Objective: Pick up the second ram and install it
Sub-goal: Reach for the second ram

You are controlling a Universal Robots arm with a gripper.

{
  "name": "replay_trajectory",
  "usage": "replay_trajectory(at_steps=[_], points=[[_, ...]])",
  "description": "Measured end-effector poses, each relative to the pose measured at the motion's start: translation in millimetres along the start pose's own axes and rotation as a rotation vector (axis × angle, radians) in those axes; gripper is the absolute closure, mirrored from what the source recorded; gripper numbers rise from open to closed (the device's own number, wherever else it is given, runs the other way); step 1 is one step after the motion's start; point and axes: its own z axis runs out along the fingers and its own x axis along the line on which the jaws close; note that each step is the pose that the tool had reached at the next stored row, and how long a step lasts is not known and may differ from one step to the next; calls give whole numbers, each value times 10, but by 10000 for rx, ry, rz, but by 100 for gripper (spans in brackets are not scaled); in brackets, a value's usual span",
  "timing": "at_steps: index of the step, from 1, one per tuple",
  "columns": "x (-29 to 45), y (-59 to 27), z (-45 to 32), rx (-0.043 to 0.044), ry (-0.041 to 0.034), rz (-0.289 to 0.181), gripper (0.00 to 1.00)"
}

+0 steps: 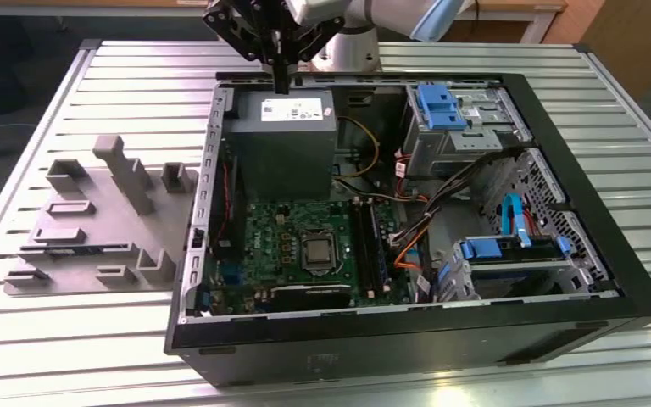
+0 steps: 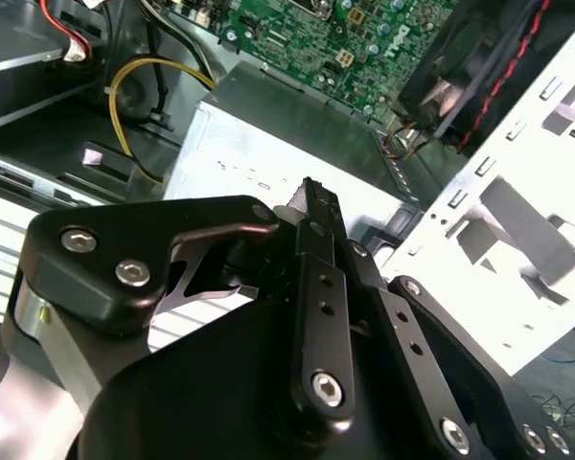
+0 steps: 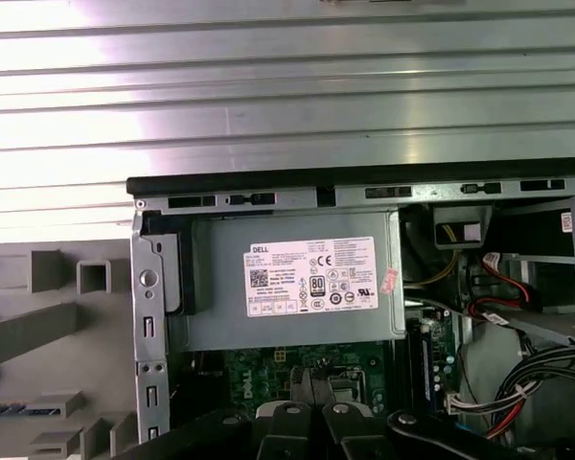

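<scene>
table: slatted metal table | on it: grey fixture; open computer case

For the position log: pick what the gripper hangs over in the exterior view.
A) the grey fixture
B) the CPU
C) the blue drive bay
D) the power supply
D: in the exterior view the gripper hangs just above the labelled end of the power supply, and the first wrist view looks down on its label.
</scene>
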Motion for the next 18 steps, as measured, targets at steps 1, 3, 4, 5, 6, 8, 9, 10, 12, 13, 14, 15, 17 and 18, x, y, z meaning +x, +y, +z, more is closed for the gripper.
replay_trajectory(at_steps=[1,3,4,5,6,8,9,10,12,13,14,15,17,18], points=[[20,-1,0,0,-4,1,89],[59,-5,0,-1,-10,-1,89],[83,-6,-1,0,-14,-1,89],[107,-8,-1,-1,-19,-3,89],[132,-10,-1,-2,-25,-3,89],[180,-14,-1,-3,-38,-1,89],[202,-15,-1,-3,-43,-2,89],[224,-17,-1,-5,-49,-2,89],[276,-21,-2,-5,-62,-4,89],[303,-23,-2,-6,-68,-4,89],[329,-25,-3,-6,-75,-3,89],[352,-27,-3,-6,-80,-3,89],[394,-30,-3,-6,-87,-4,89],[416,-32,-3,-6,-91,-5,89]])
